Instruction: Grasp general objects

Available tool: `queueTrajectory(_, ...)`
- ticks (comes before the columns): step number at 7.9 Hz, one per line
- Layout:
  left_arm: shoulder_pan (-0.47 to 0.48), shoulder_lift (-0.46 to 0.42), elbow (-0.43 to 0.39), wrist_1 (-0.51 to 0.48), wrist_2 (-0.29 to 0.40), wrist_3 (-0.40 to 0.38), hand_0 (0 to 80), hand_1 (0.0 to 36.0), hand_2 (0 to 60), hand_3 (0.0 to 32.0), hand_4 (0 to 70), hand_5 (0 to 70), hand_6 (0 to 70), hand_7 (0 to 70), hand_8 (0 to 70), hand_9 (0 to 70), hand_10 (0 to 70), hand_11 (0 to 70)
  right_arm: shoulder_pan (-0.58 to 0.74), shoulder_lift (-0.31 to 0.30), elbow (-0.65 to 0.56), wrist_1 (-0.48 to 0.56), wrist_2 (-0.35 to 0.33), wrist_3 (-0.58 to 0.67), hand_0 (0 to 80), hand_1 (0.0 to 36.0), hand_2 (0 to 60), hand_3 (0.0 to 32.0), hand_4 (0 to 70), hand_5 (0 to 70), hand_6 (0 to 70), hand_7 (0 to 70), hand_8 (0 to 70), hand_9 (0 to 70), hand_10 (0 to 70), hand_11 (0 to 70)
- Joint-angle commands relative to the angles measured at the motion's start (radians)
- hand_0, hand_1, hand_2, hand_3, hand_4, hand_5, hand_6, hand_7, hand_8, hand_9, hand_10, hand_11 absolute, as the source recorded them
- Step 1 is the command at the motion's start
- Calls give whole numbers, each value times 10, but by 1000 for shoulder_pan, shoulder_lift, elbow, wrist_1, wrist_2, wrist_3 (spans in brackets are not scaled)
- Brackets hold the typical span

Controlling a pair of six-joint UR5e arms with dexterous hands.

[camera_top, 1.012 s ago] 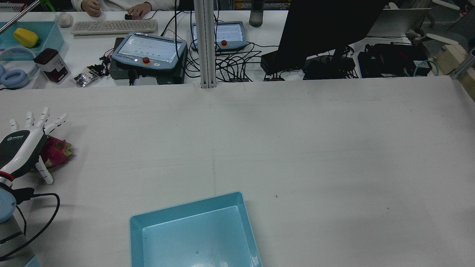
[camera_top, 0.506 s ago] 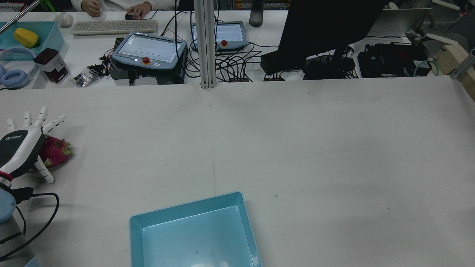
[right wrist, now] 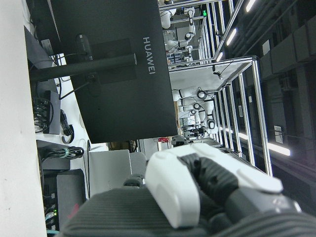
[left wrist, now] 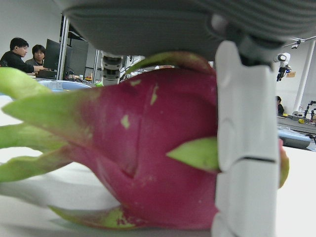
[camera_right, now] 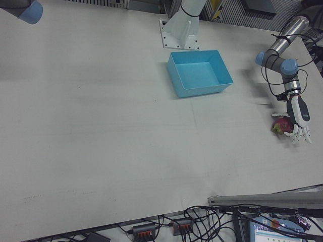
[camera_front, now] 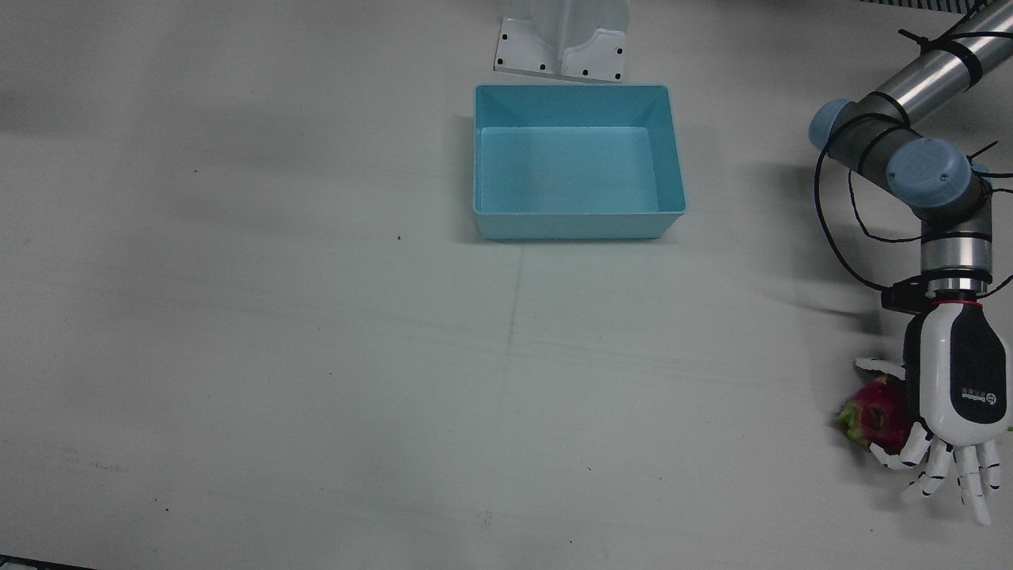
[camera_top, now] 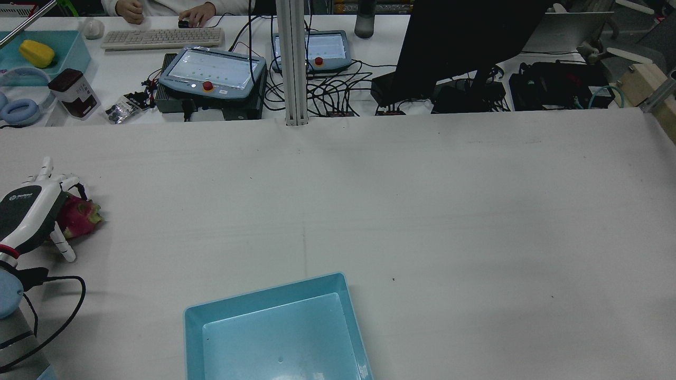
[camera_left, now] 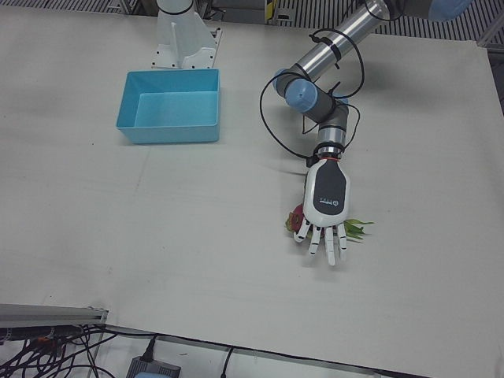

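A pink dragon fruit [camera_front: 878, 412] with green scales lies on the white table near its edge, on my left arm's side. My left hand [camera_front: 961, 388] lies over it, palm down, with the fingers reaching past the fruit. In the rear view the hand [camera_top: 26, 214] has its fingers curling down over the fruit [camera_top: 79, 216], with one finger still straight. In the left hand view the fruit [left wrist: 148, 148] fills the frame under the palm, and the thumb [left wrist: 247, 163] stands against it. My right hand [right wrist: 207, 192] shows only in its own view, as part of its body.
An empty light-blue bin [camera_front: 578, 226] stands near the robot's pedestal at the table's middle. Beyond the table's far edge in the rear view are a teach pendant [camera_top: 211, 71], cables, a black monitor [camera_top: 459, 47] and a metal post [camera_top: 293, 63].
My left hand's fingers, spread and straight before, have curled down toward the dragon fruit. The fruit has not moved.
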Motion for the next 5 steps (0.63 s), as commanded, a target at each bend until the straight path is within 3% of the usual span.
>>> queueTrajectory(1,1,-1,4,-3,1,16,603,256,150,0,110,700,156,118,21,9,59,111,0,0,0,-1,0,0,0,0,0,0,0,0,0,0,0,0,0,0)
queueTrajectory(3,1,-2,9,-5,1,26,609,262,168,0,121,700,167,126,23,18,71,128,0,0,0,-1,0,0,0,0,0,0,0,0,0,0,0,0,0,0)
queueTrajectory(5,1,-1,8,-8,1,43,605,302,353,0,134,700,199,227,55,71,102,174,0,1,0,-1,0,0,0,0,0,0,0,0,0,0,0,0,0,0)
